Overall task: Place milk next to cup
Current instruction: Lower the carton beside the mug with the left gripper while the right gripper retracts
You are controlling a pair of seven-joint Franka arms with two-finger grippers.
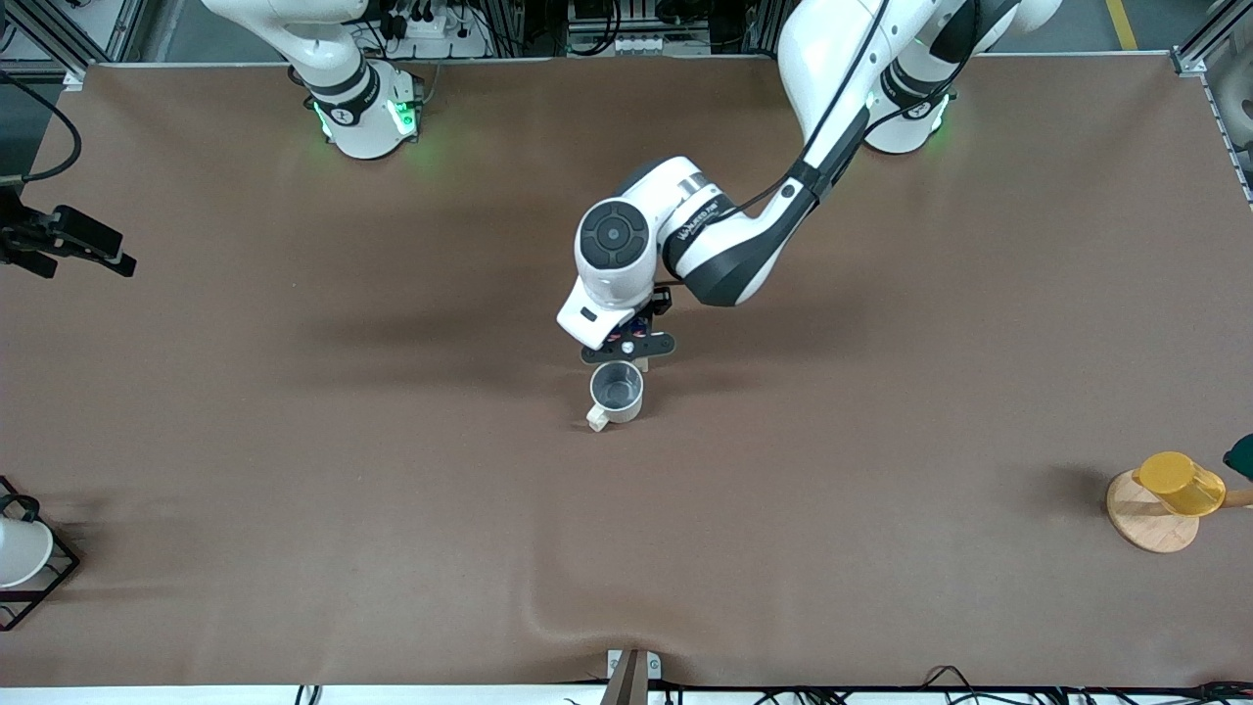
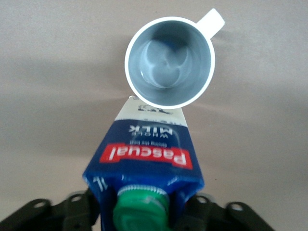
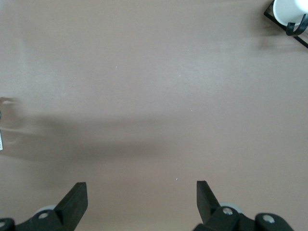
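I see one wide brown table (image 1: 294, 490) filling the front view, with both arm bases along its top edge. The left arm reaches in from its base, elbow bent, wrist turned down over the middle of the table. The right arm waits, its gripper (image 3: 142, 204) hanging over bare table at its own end with the fingers (image 3: 77, 202) spread wide and nothing between them. The left gripper (image 1: 631, 345) is opening around the one milk (image 2: 144, 163) carton, letting it go near its green cap (image 2: 141, 209); the carton stands just beside the one cup (image 2: 169, 62), farther from the front camera than it. I cannot tell whether the two touch. I count three other cups: a yellow cup (image 1: 1180, 483) and a dark green one on a wooden stand (image 1: 1150, 519), and a white cup (image 1: 20, 550) in a black wire rack (image 1: 49, 578).
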